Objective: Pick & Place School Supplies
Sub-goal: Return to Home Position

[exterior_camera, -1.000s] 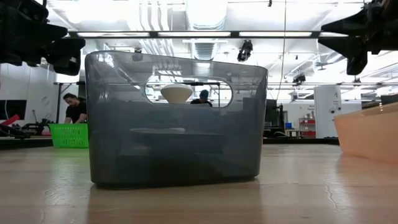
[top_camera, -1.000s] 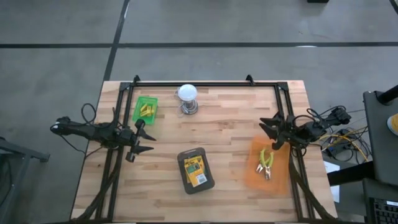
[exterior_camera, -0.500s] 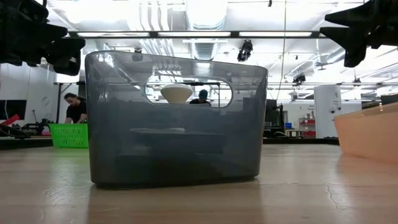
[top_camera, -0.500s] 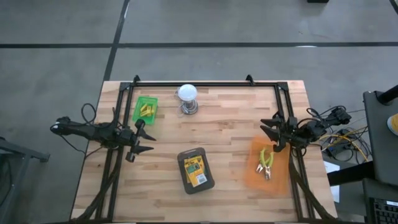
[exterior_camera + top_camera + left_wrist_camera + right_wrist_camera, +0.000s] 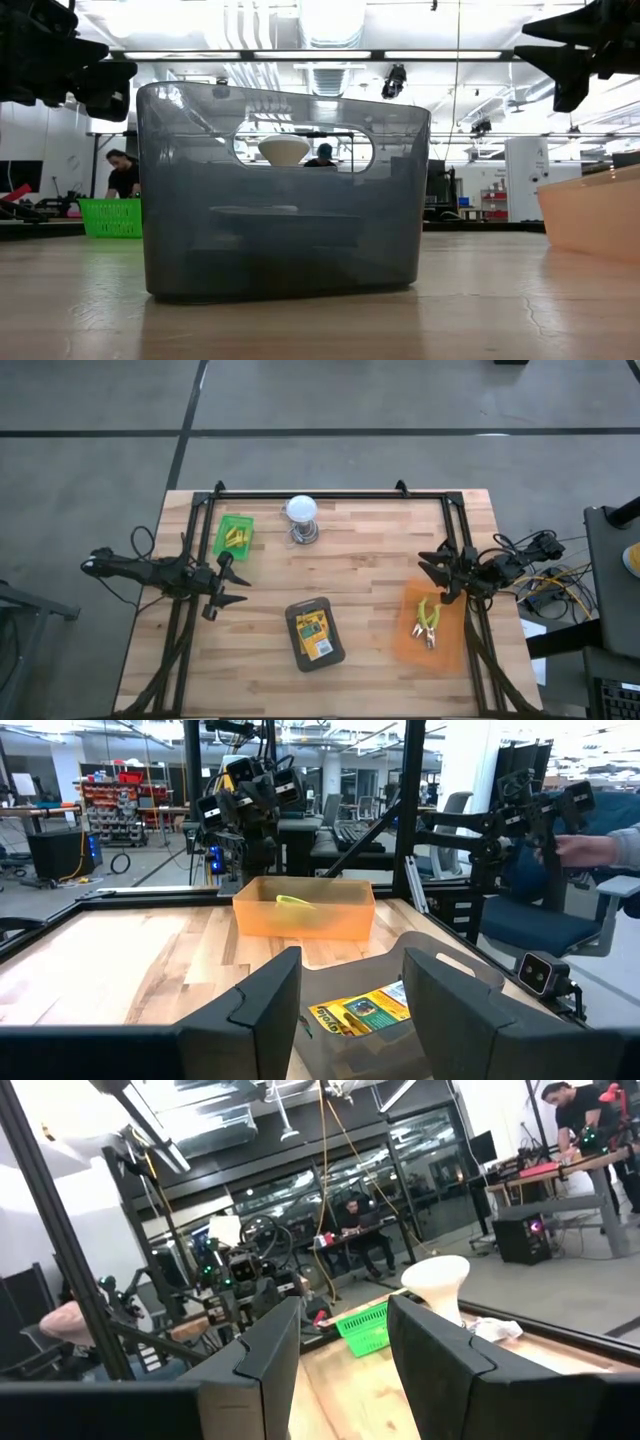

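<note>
Green-and-yellow crayon boxes (image 5: 314, 635) lie flat in a grey bin (image 5: 292, 622) at the table's near middle, and also show in the left wrist view (image 5: 362, 1010). Short yellow sticks (image 5: 236, 537) lie in a small green basket (image 5: 222, 532) at the far left. Metal tools with yellow-green handles (image 5: 428, 618) lie in an orange bin (image 5: 408, 640) at the right. My left gripper (image 5: 240, 588) hovers open at the left side, pointing level toward the grey bin. My right gripper (image 5: 428, 577) hovers open above the orange bin's far end, pointing toward the table's left. Both are empty.
A white round bulb on a metal base (image 5: 301, 517) stands at the far middle. A black frame (image 5: 320, 493) runs along the far edge and both sides. Bare wood lies between the bins. People work at benches beyond the table (image 5: 122, 173).
My right gripper has tipped a little upward in place. Nothing on the table has moved.
</note>
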